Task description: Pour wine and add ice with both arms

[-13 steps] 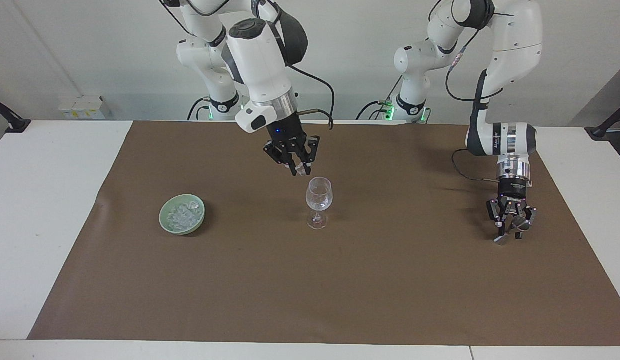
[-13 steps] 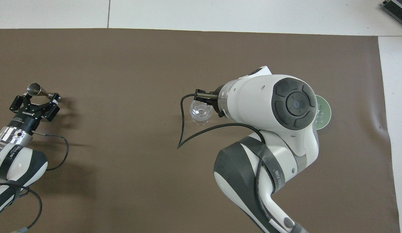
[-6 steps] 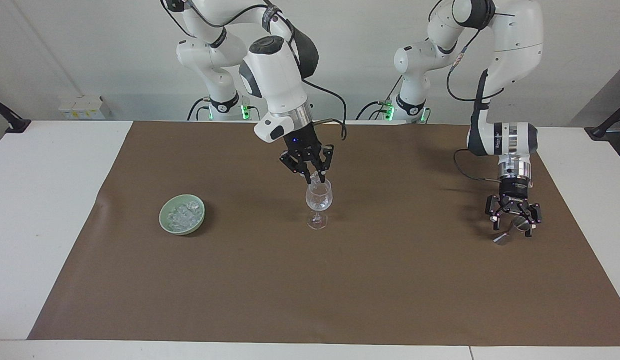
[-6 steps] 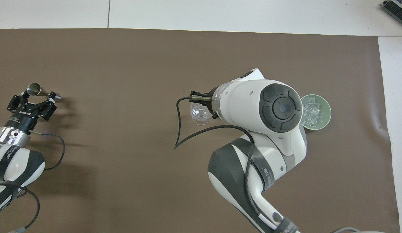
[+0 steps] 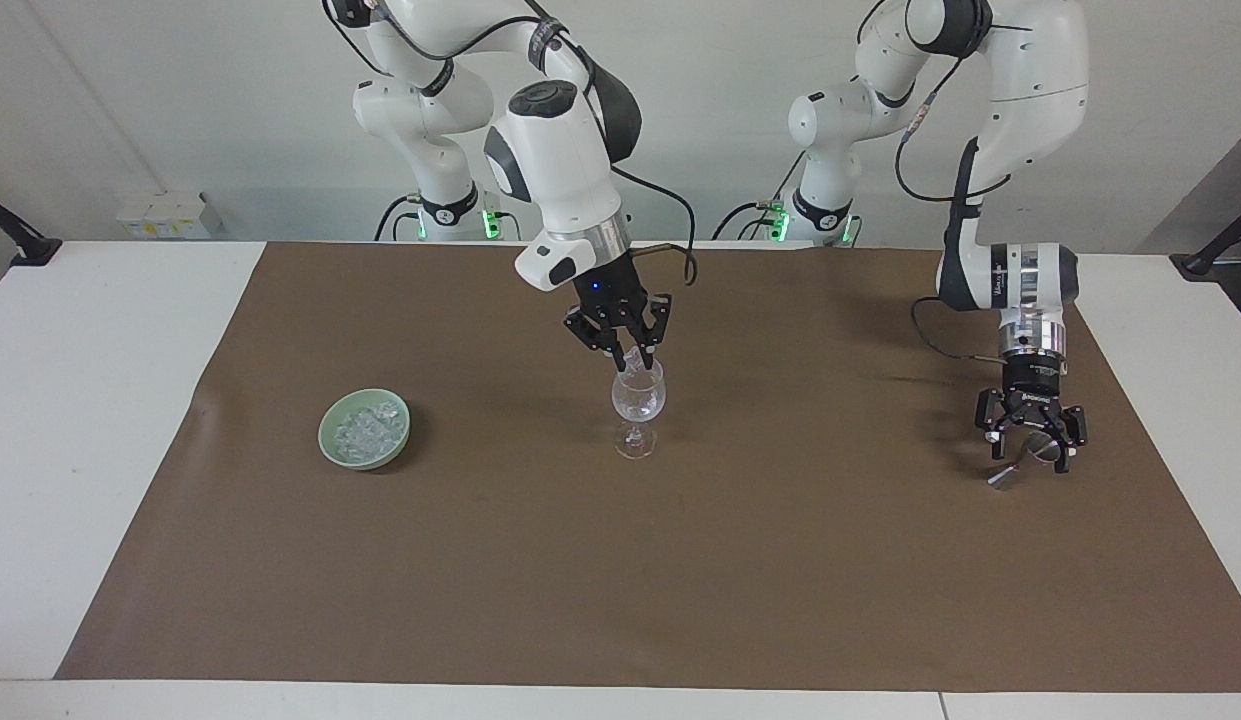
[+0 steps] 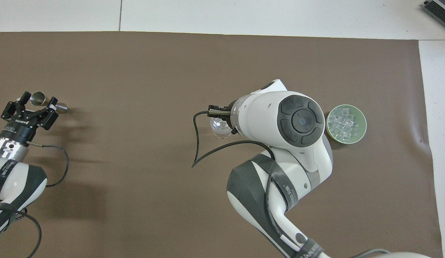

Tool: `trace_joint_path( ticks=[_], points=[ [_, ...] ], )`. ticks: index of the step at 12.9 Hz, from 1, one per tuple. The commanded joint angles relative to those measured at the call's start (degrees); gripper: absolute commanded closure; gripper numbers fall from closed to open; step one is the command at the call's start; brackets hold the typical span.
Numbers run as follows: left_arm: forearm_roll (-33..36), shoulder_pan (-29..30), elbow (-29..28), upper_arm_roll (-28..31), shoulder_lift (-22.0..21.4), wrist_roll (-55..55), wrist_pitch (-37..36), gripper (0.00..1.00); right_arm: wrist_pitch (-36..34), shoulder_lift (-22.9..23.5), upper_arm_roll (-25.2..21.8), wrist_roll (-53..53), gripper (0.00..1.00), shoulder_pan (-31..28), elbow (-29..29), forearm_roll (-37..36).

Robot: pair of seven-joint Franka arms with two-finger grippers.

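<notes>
At the centre of the facing view, the right gripper hangs directly over the mouth of the stemmed glass, its fingertips pinched together on a small clear chunk of ice held just at the rim. The right arm descends to it from the upper left of that frame. In the overhead view the same arm's gripper covers only part of the glass, so most of the bowl shows at its edge, near mid-frame.

The glass stands upright on the brown mat. Some clear pieces appear to lie inside its bowl, though their number cannot be determined.

At the left of the facing view, a pale green bowl rests on the mat, toward the right arm's end of the table and well apart from the glass. It contains the remaining heap of ice. In the overhead view this bowl sits at centre right, clear of the arm.

At the right of the facing view, the left gripper is low over the mat with its fingers spread wide around a small metal jigger, which lies tilted. Whether the fingers actually bear on the jigger cannot be told. In the overhead view the left gripper and jigger appear at far left.
</notes>
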Motion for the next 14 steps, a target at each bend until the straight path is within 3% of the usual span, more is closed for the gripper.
trace_joint_path(
  ticks=[1,4,5,6,7,11,14],
  points=[
    [-0.8,-2.0,-0.6,0.0,-3.3,-0.9,3.8,0.0,1.3,-0.1,0.3,1.7,0.56,-0.1,-0.9,-1.2],
    [-0.6,-3.3,0.8,-0.2,-5.0,-1.7,8.0,0.0,1.3,-0.1,0.5,1.8,0.38,-0.1,-0.8,-1.2],
    [-0.5,-4.2,1.8,-0.2,-6.0,-2.0,10.6,0.0,1.3,-0.1,0.5,1.8,0.28,-0.1,-0.6,-1.2],
    [0.2,-5.3,2.8,-0.2,-6.9,-2.1,13.3,0.0,1.2,-0.1,0.5,1.9,0.08,-0.1,-0.3,-1.2],
    [1.5,-6.4,3.6,-0.1,-7.8,-2.0,15.8,0.0,1.2,-0.1,0.5,1.9,0.0,-0.1,-0.1,-1.2],
    [18.5,-7.4,5.7,-0.2,-10.4,-1.5,17.5,0.0,-0.3,-2.2,-0.5,1.7,0.0,-0.9,0.5,-1.6],
    [37.7,-7.4,7.0,-0.2,-11.9,-1.6,16.8,0.0,-4.6,-4.7,-3.1,0.6,0.0,-3.0,2.0,-1.8]
  ],
)
